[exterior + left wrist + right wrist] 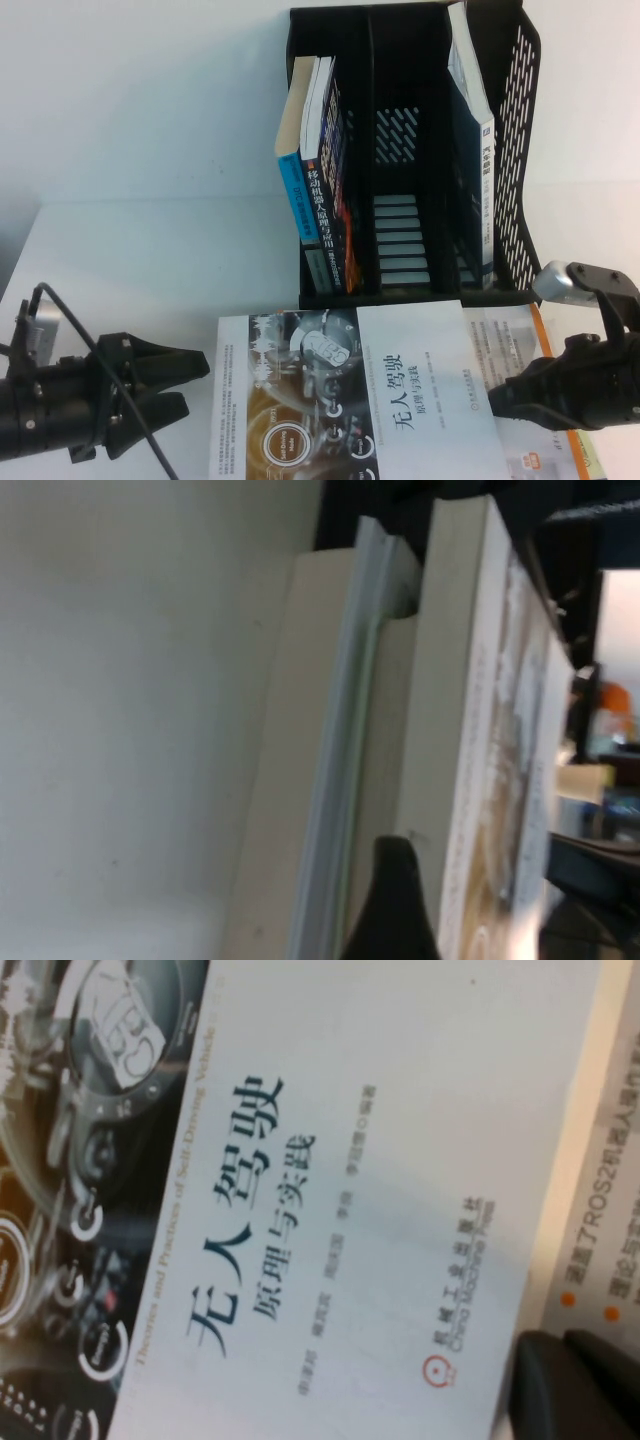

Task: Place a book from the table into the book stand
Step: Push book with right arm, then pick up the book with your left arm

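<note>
The book (360, 395) lies flat on top of other books on the table (150, 260), cover up, just in front of the book stand (410, 150), its long axis running from left to right. Under its right edge lies the ROS2 book (520, 400). A blue-spined book (310, 180) leans in the stand's left slot. The left gripper (190, 385) is open at the book's left edge. The right gripper (505, 400) is at its right edge; it is closed.
</note>
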